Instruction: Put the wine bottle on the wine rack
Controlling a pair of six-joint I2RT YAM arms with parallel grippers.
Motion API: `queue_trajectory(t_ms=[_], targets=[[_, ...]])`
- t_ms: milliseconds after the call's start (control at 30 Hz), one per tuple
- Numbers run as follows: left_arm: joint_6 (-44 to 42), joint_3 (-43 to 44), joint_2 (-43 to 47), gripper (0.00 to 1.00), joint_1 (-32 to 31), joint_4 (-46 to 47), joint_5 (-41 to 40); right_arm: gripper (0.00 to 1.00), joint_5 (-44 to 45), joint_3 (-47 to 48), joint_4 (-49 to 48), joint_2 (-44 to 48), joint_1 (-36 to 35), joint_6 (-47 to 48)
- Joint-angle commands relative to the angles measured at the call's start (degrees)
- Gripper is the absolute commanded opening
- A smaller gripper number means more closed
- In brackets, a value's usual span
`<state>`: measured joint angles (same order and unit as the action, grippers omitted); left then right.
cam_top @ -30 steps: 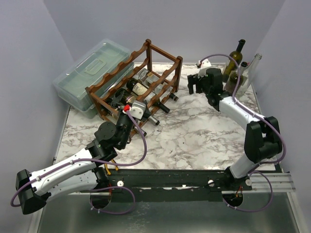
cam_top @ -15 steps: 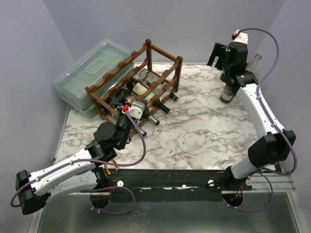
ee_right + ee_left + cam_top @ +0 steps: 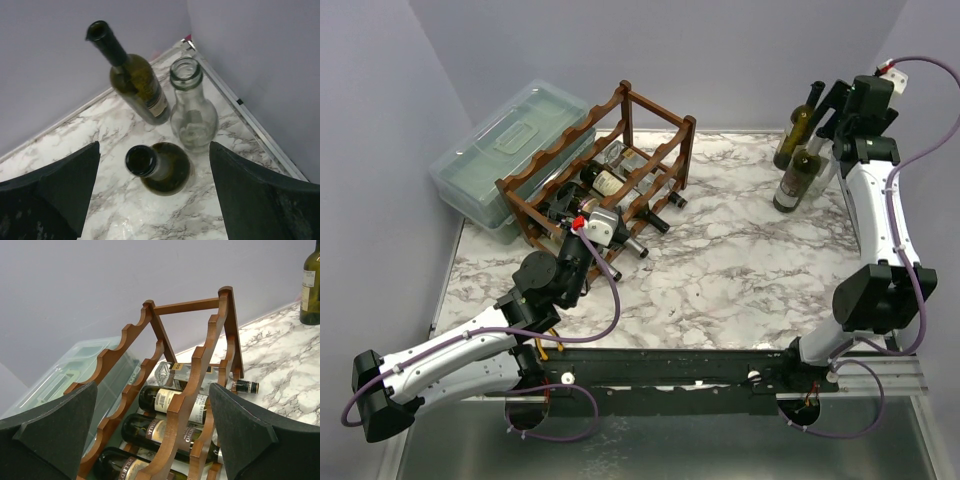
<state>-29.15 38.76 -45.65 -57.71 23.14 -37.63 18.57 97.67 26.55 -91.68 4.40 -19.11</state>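
Note:
The wine rack (image 3: 605, 175) is a reddish-brown wooden frame at the back left, with several bottles (image 3: 172, 402) lying in its lower tier. My left gripper (image 3: 590, 238) hovers open just in front of the rack (image 3: 197, 365), holding nothing. Three bottles stand upright in the back right corner: a dark green labelled wine bottle (image 3: 140, 90), a clear glass bottle (image 3: 192, 110) and an olive-green wine bottle (image 3: 162, 170). My right gripper (image 3: 154, 147) hangs open above them, the olive bottle's mouth between its fingers and well below. In the top view the right gripper (image 3: 832, 110) is over the bottles (image 3: 798, 170).
A translucent lidded plastic box (image 3: 505, 150) sits behind and left of the rack. The side wall and the table's metal edge (image 3: 255, 122) run close beside the clear bottle. Marble tabletop (image 3: 720, 260) lies between rack and bottles.
My right arm has swung up and back from mid-table to above the corner bottles, its jaws spreading wider. The left arm has stayed put.

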Motion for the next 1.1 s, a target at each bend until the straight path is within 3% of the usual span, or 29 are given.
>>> queue_trajectory(t_ms=[0, 167, 400, 533, 767, 900, 1067], targets=[[0.8, -0.2, 0.2, 0.95, 0.2, 1.3, 0.7, 0.93, -3.4, 2.6, 5.4, -3.9, 1.3, -0.8], [0.9, -0.1, 0.1, 0.95, 0.2, 1.3, 1.0, 0.92, -0.9, 1.0, 4.6, -5.6, 1.4, -0.5], [1.1, -0.2, -0.6, 0.95, 0.2, 1.3, 1.1, 0.83, -1.5, -0.4, 1.8, -8.8, 1.4, 1.3], [1.1, 0.0, -0.8, 0.96, 0.2, 1.2, 1.8, 0.66, -2.8, 0.7, 4.1, -11.3, 1.3, 1.3], [2.5, -0.1, -1.9, 0.99, 0.2, 1.1, 4.9, 0.24, -9.3, -6.2, 0.9, -7.3, 1.2, 0.8], [5.4, -0.3, -1.8, 0.99, 0.2, 0.6, 10.3, 0.13, -14.2, -8.1, 3.0, -5.1, 0.0, 0.8], [10.1, 2.0, -1.7, 0.99, 0.1, -5.7, 20.4, 0.09, -19.9, -13.4, 3.5, 0.1, -4.3, 1.8]])
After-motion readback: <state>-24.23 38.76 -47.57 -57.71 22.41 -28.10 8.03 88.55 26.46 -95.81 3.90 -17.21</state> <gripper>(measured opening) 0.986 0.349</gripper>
